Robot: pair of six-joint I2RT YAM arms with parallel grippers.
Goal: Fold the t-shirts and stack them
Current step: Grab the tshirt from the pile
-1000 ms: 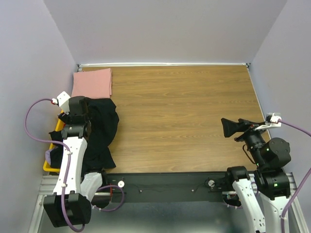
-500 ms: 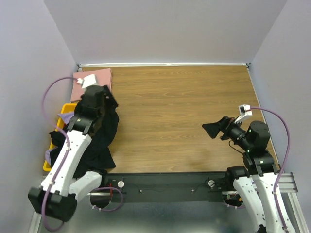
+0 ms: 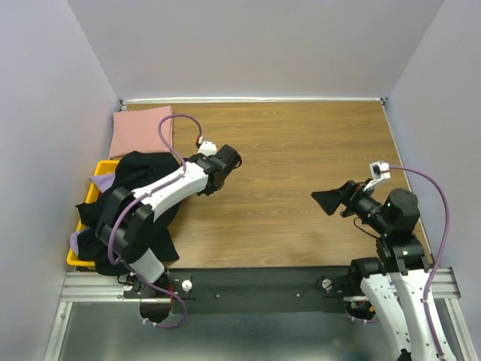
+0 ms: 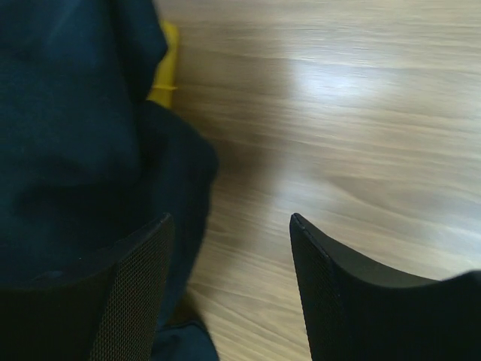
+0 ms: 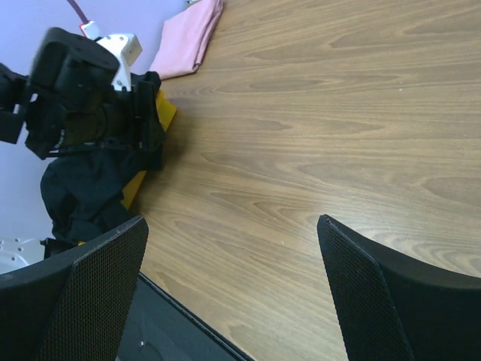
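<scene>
Left pincer (image 4: 230,222) hovers spread and empty over the wooden counter (image 3: 301,143), just right of the black t-shirt (image 3: 135,167) spilling from the yellow crate (image 3: 92,197) at the left edge. A lavender t-shirt (image 3: 104,181) peeks from the crate. The pink t-shirt (image 3: 141,129) lies folded, upper left. Right pincer (image 5: 233,219) is spread and empty, lower right.

You have white shells and black joints on the left arm (image 3: 169,183) and the right arm (image 3: 397,213). The left gripper (image 4: 228,226) and right gripper (image 5: 233,222) are black, with broad tapering fingers (image 4: 135,293) faced in fine mesh. Behind each claw, a purple cable (image 3: 169,131) loops from a small white plug (image 3: 207,145).
</scene>
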